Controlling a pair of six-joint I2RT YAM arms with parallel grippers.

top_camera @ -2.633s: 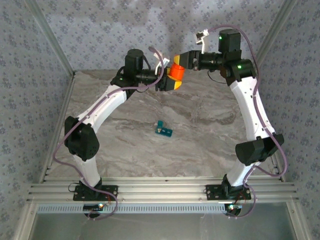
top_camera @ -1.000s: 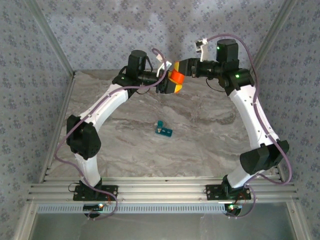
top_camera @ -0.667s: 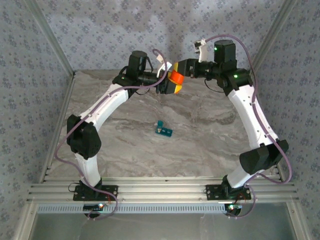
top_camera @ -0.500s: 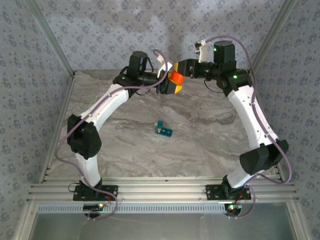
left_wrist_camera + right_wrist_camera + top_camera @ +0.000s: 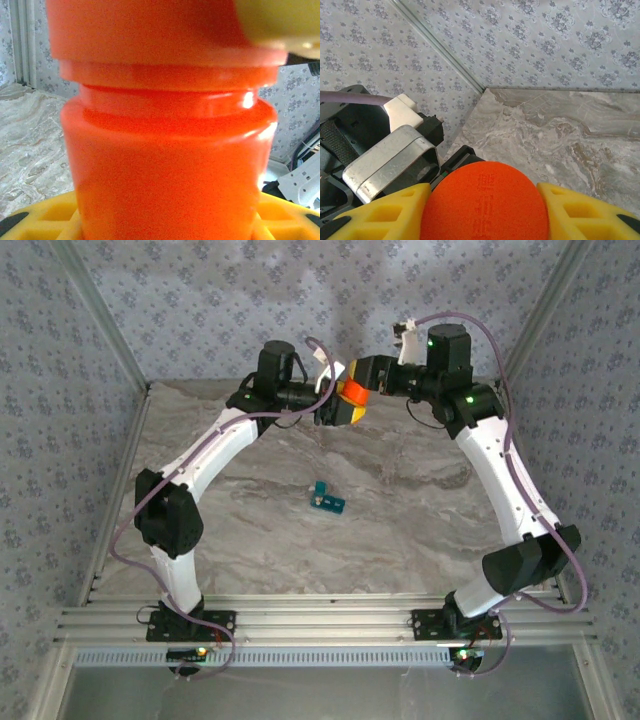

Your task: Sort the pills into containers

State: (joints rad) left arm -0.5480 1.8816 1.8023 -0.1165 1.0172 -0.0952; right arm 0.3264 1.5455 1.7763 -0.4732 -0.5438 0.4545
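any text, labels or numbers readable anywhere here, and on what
Nothing can be read in these views.
orange bottle cap: faint raised marks at its centre, too blurred to read.
orange bottle: no label on the side that shows.
teal pill box: too small to tell.

The top view is evenly, softly lit from above. The arms cast only faint, blurred shadows on the surface [image 5: 400, 510], and a darker grey patch sits on the back wall [image 5: 330, 285]. The frame rails [image 5: 102, 310] run straight right to the edges.

In the left wrist view the bottle [image 5: 167, 165] is too close to focus. It is a soft, saturated orange mass with one small white glint on its shoulder, and the fingers [image 5: 45, 220] are blurred too.

In the right wrist view the cap [image 5: 485, 200] and wall are sharp, and a metal bracket [image 5: 390, 160] shines.
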